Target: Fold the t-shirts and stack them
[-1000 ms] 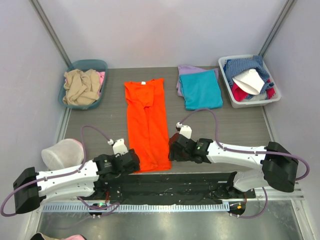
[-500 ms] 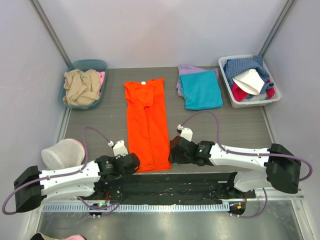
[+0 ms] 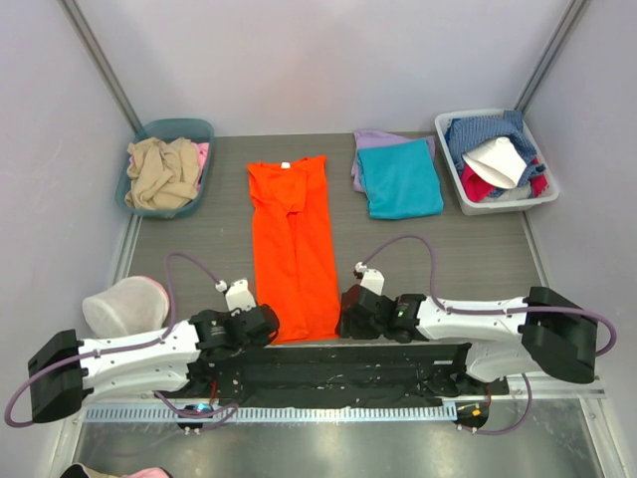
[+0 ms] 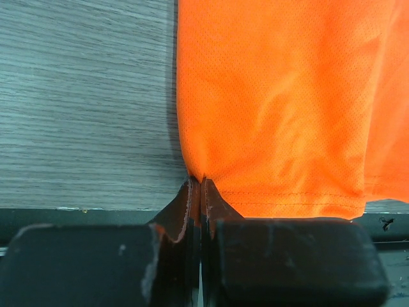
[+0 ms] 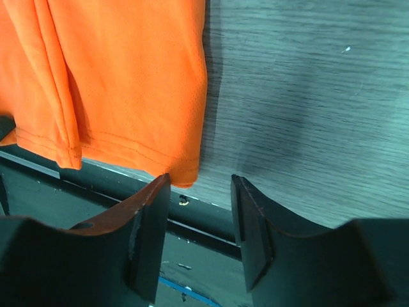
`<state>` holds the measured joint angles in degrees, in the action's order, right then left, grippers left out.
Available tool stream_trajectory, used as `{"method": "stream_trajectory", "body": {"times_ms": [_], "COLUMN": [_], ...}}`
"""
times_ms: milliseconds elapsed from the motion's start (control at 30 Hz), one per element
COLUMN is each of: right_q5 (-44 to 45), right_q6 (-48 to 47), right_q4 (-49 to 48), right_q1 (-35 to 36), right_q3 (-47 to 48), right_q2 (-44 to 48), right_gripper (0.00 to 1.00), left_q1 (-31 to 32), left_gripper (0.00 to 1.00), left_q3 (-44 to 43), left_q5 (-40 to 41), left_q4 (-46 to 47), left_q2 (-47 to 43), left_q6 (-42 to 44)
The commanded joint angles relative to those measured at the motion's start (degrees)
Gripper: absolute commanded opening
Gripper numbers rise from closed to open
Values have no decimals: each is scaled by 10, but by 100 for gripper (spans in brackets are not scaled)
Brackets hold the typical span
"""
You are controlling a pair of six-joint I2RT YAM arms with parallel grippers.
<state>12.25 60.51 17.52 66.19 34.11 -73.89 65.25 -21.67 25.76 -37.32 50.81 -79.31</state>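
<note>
The orange t-shirt [image 3: 294, 249] lies flat and folded lengthwise into a long strip, collar far, hem at the table's near edge. My left gripper [image 4: 201, 184] is shut on the hem's near left corner [image 4: 195, 174], with cloth pinched between the fingers. It also shows in the top view, left gripper [image 3: 271, 324]. My right gripper [image 5: 199, 182] stands open at the hem's near right corner [image 5: 184, 174], its left fingertip [image 5: 160, 185] just touching the cloth. In the top view the right gripper [image 3: 344, 317] sits beside the hem. The teal t-shirt [image 3: 401, 179] lies folded on the lavender one [image 3: 370, 141] at the back right.
A teal basket [image 3: 189, 126] holding beige cloth stands at the back left. A white bin [image 3: 445, 149] of mixed clothes is at the back right. A white mesh bag [image 3: 124, 304] lies by the left arm. A black strip [image 3: 328, 360] runs along the near edge.
My left gripper has shut on the hem's left corner. The right gripper has slid toward the near edge to the hem's right corner, its jaws a little narrower.
</note>
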Motion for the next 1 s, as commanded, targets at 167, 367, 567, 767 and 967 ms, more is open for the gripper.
{"method": "stream_trajectory", "body": {"times_ms": [167, 367, 567, 767, 967], "right_q5": [12, 14, 15, 32, 45], "right_q6": [45, 55, 65, 65, 62], "right_q4": [-106, -134, -140, -106, -82], "right_q1": [7, 8, 9, 9, 10], "right_q3": [-36, -51, -52, -42, -28], "right_q2": [-11, -10, 0, 42, 62], "right_gripper": [45, 44, 43, 43, 47], "left_q1": [2, 2, 2, 2, 2], "left_gripper": [0, 0, 0, 0, 0], "left_q3": [8, 8, 8, 8, 5], "left_q5": [19, 21, 21, 21, 22], "left_q4": [-2, -7, -11, -12, -12], "left_q2": [-26, -34, -47, -52, -49], "left_q6": [-8, -8, -8, -7, -7]}}
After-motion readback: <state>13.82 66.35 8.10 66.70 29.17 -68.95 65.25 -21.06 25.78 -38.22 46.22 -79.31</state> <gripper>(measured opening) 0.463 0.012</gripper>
